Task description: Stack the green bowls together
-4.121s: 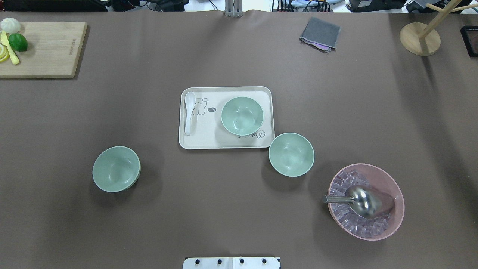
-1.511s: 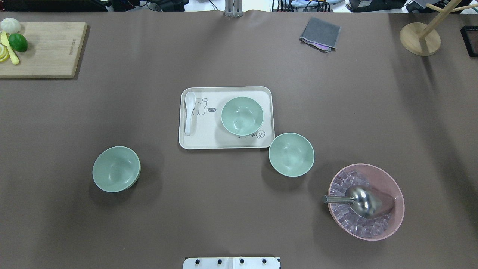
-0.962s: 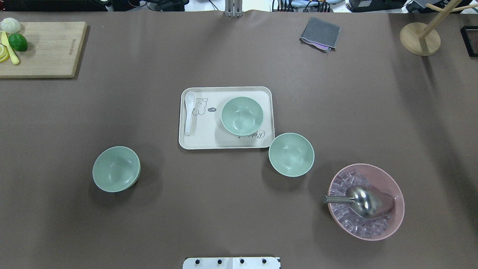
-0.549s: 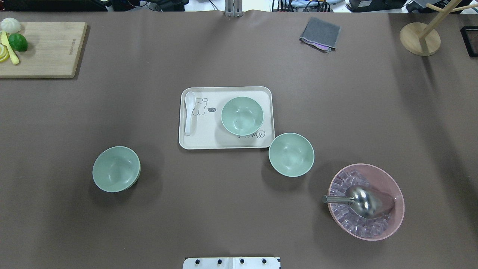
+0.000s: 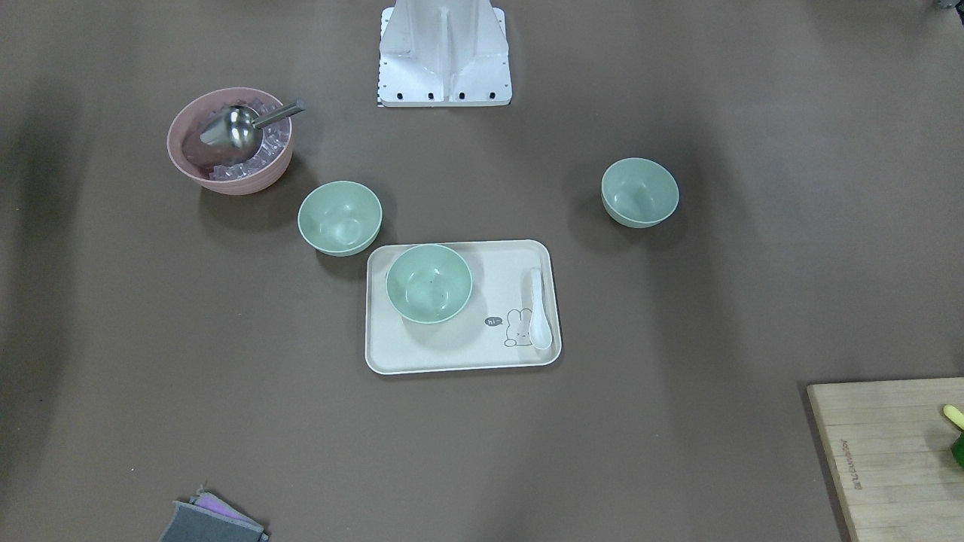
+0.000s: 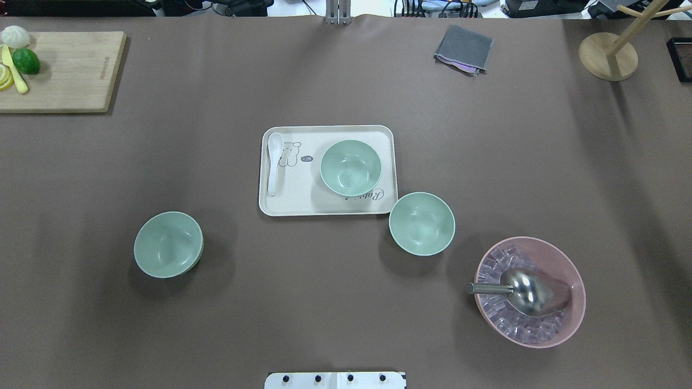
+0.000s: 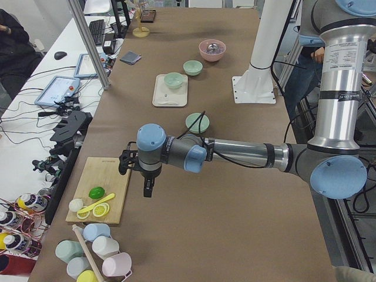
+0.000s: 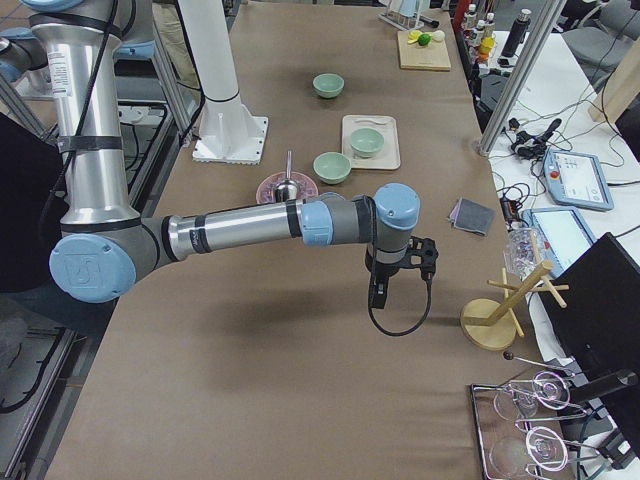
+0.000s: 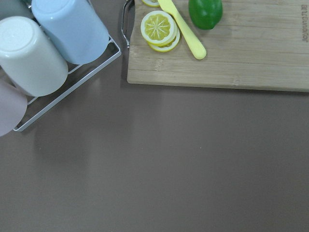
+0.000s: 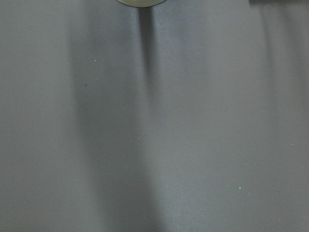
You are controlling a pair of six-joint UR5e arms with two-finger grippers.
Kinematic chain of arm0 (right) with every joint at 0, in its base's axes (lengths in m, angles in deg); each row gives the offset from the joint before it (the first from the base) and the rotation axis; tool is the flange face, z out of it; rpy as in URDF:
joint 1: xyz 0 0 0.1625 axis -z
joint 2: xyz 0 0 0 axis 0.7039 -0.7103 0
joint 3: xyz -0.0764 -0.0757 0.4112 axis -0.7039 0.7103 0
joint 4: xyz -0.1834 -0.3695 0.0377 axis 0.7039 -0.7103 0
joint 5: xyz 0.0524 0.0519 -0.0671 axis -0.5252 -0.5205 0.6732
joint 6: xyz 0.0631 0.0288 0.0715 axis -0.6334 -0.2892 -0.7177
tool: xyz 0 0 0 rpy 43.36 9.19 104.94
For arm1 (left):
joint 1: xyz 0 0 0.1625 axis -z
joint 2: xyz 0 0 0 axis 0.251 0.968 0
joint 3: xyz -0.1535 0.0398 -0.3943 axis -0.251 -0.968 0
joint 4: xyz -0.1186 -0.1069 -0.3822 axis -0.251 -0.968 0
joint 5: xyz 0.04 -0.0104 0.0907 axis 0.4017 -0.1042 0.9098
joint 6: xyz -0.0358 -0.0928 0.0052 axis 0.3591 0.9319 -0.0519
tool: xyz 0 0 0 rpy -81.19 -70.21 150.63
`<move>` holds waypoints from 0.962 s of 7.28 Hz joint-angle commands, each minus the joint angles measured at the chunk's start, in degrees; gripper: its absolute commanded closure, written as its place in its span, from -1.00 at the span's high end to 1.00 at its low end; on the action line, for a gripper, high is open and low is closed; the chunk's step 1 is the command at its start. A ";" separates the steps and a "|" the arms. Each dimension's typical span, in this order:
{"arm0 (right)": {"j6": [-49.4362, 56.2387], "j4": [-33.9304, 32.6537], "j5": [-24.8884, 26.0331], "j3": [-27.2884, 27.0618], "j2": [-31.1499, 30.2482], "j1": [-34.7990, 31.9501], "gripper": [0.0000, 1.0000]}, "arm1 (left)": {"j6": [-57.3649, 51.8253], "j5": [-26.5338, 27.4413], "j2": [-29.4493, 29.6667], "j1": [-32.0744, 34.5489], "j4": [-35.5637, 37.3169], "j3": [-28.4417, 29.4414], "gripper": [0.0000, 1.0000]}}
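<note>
Nothing stacked yet. Tray bowl (image 6: 351,167), pale green, sits right of centre on the cream tray (image 6: 324,208) in the middle of the overhead frame, with a white spoon (image 6: 273,162) along the tray's left side. Corner bowl (image 6: 421,223) stands on the bench just off the tray's lower right corner; its rim overlaps the tray edge in that view, and I cannot tell whether they touch. Lone bowl (image 6: 168,244) is well apart, lower left of the frame. Both arms are out at the bench ends, the left one moving: left claw (image 7: 147,191) hangs point-down near the cutting board (image 7: 97,194), and right claw (image 8: 377,298) hangs over bare bench near a wooden stand (image 8: 495,322). Each shows only in a side view, so I cannot tell whether either is spread or pressed together. My worries: the bowl walls look smooth and deep, so a pinch on 1 rim could slip or tip the bowl as it lifts. Going for the corner bowl, a finger could catch the tray edge and shove tray, bowl and spoon together. The pink bowl (image 6: 573,265) of ice has its metal scoop (image 6: 527,292) handle pointing toward the corner bowl, so a low approach from the right could knock it. A bowl released off-centre would likely sit cocked rather than nest. The 2 arms meeting at the middle could also clash.
</note>
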 commanded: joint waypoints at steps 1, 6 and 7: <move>0.41 0.17 -3.41 -0.40 0.09 0.96 1.00 | 16.75 0.06 3.78 -12.14 -6.08 -1.86 0.96; -1.77 0.17 -3.52 -1.36 1.14 4.57 1.00 | 42.22 -2.47 8.80 -30.45 -21.14 -2.13 0.94; -2.22 0.17 -3.69 -1.45 1.41 4.66 1.00 | 42.86 -2.40 8.28 -31.78 -21.42 -2.13 0.94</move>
